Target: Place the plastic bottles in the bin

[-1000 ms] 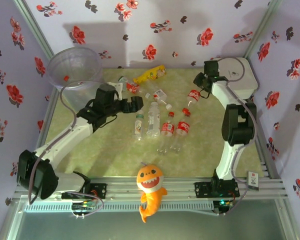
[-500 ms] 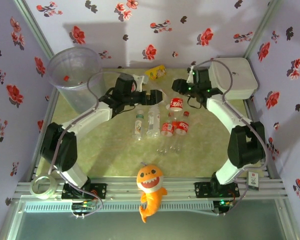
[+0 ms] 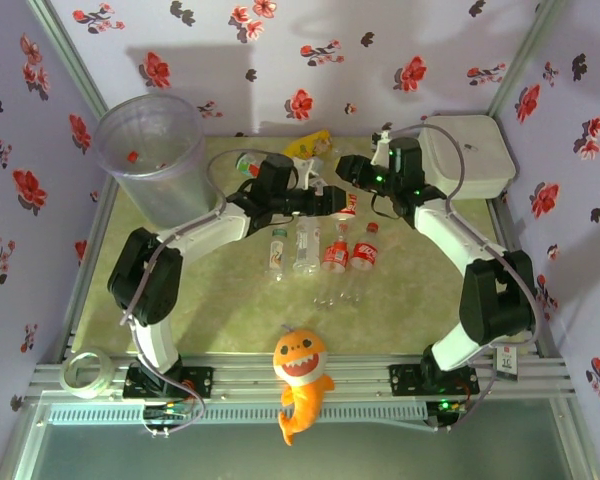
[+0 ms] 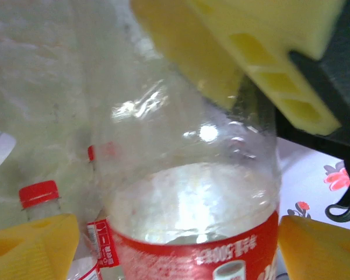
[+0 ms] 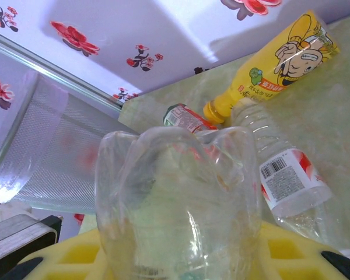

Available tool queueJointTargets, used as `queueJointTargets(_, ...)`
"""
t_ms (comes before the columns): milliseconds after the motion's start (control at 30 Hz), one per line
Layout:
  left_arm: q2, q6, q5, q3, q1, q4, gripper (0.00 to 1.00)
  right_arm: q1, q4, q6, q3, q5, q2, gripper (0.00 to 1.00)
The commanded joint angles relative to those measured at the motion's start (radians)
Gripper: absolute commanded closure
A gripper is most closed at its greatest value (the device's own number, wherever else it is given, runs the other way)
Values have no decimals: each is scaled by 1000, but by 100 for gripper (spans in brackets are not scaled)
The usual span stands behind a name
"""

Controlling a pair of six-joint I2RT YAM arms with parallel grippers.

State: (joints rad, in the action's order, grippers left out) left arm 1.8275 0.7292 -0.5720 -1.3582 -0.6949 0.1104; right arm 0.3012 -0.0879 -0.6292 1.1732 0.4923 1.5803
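Bottles come first. One clear red-labelled bottle is caught between the two arms, a little toward twelve o'clock from the middle of the counter and seemingly lifted off it. The right pincer, reaching in from two o'clock, has its yellow pads clamped on this bottle. The bottle's clear base faces that wrist's camera. The left pincer comes in from nine o'clock and straddles the same bottle with its jaws apart. One pad is right beside the label and the other stands off with a gap, so it has no grip.

Just toward six o'clock from there, a row of four bottles lies side by side at the counter's centre, two with red labels and two paler. At twelve o'clock, by the back wall, lies the yellow bottle, with a white-labelled bottle and a small bottle in a red and green wrap close to it.

The bin stands upright in the ten o'clock corner, well apart from the held bottle. A white box sits at two o'clock behind the right arm. An orange plush fish lies at six o'clock on the near edge.
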Motion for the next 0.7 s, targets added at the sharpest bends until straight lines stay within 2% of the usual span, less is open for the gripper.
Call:
queueJointTargets(0,28,41,-40,-39,-18,69,19,9,-88,-50,-19,52,-6,70)
queueJointTargets(100,29,39,-40,-38,-18,62,32,11,-104,-57,-27,54,-5,70)
queueJointTargets(267,33,35,-39,-39,-19,55,43,10,-85,-50,-17,57,-4,66)
queueJointTargets(333,33,34,-39,-39,-17,53,47,11,-72,-41,-12,53,-9,56)
queueJointTargets(433,29,29,-40,-35,-7,45,50,6,-26,-15,2,39,-23,29)
queueJointTargets(500,20,25,-35,-33,2,37,51,-7,14,3,9,28,-40,15)
queueJointTargets(600,4,4,-25,-37,14,7,52,-61,54,-6,-7,19,-87,2)
queueJointTargets(667,-6,-27,-12,-52,17,-32,53,-108,60,-27,-36,11,-132,1)
